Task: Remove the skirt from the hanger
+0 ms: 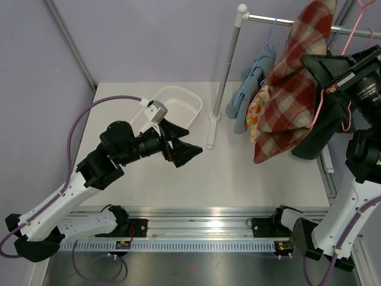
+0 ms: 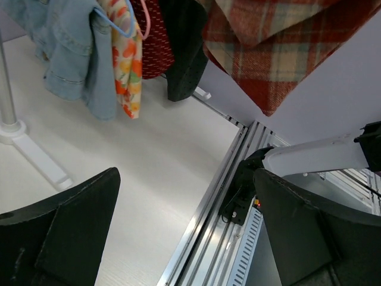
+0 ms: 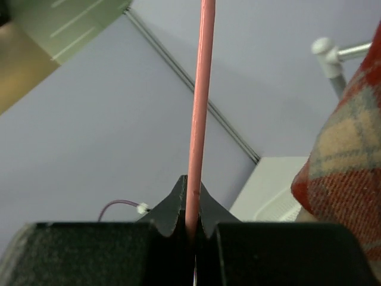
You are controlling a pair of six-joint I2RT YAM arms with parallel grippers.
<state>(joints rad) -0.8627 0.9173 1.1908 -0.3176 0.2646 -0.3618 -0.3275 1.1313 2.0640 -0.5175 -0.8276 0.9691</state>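
Right jaws pinch pink hanger (image 3: 199,89), plaid skirt (image 3: 351,173) hanging just beside them.

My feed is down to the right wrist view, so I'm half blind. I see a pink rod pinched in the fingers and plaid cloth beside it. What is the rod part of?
Observer: A hanger. The skirt hangs on it, up by the rail.
Operator: Where is the left gripper?
Observer: The left gripper is open above the table, beside a white basket, touching nothing.
Operator: Is anything else on the rail?
Observer: A denim garment, a floral one and a dark one.
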